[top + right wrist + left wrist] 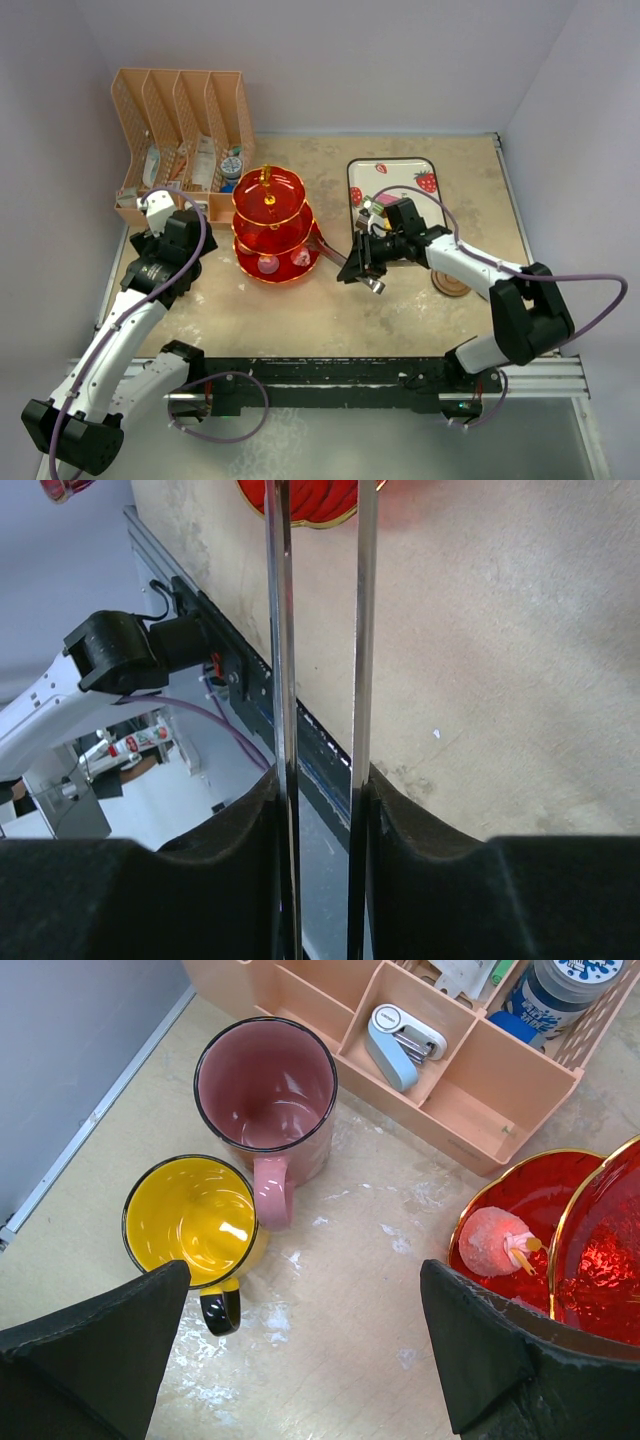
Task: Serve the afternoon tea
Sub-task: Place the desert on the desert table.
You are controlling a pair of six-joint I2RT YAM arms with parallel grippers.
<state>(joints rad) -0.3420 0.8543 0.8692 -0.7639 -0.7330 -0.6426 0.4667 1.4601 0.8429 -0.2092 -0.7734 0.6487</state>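
The left pincer [310, 1360] gapes wide above a glossy pink mug [265, 1085] and yellow mug [190, 1215]; the right pincer [320, 790] clamps slim shiny metal tongs [283, 630] near the translucent red gold-rimmed stand [270, 225].

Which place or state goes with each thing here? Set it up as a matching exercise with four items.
Things:
1 pink mug
2 yellow mug
3 tongs
4 pink sweet

Places or states:
A clamped in the right gripper
B on a plate of the red stand
C next to the orange organiser
D has a black handle

Pairs: 1-C, 2-D, 3-A, 4-B
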